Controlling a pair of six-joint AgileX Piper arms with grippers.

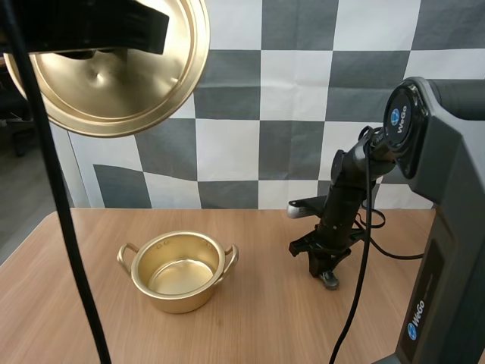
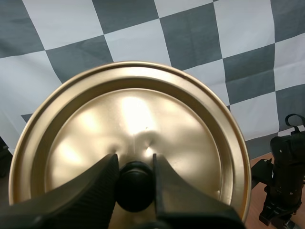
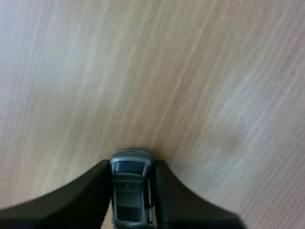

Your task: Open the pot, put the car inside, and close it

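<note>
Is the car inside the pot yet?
No, the car sits pinched in the right jaws at the table, away from the pot.

"WeGo" reads in white on the round black joint cap on the right arm (image 1: 447, 159), and again, running upward, on its grey base housing (image 1: 416, 318).

High: behind-above, looking forward-down over table (image 1: 265, 326). Left wrist: close on raised lid (image 2: 181, 124), facing level. Right wrist: close over car (image 3: 129, 191), facing down. Lid shared with high.

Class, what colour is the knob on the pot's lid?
Black. The knob shows best in the left wrist view.
</note>
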